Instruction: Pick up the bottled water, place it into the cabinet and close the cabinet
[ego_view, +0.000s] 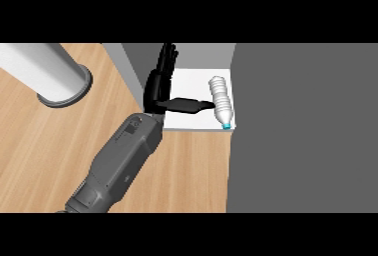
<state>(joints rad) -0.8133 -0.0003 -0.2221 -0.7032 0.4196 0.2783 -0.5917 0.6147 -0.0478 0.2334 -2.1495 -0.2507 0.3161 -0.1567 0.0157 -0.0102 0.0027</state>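
Clear ribbed plastic water bottle with blue cap: lying on side on white cabinet shelf, cap toward front edge, beside dark grey cabinet door. No readable label. Black hand: fingers straight, thumb out toward bottle, holding nothing. Light wood counter, grey cylindrical post at left.

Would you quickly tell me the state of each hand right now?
Left hand: open, fingers straight, thumb towards the bottled water, holding nothing.
Right hand: not in view.

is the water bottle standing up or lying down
Lying down: the bottled water rests on its side on the cabinet shelf, blue cap toward the front edge.
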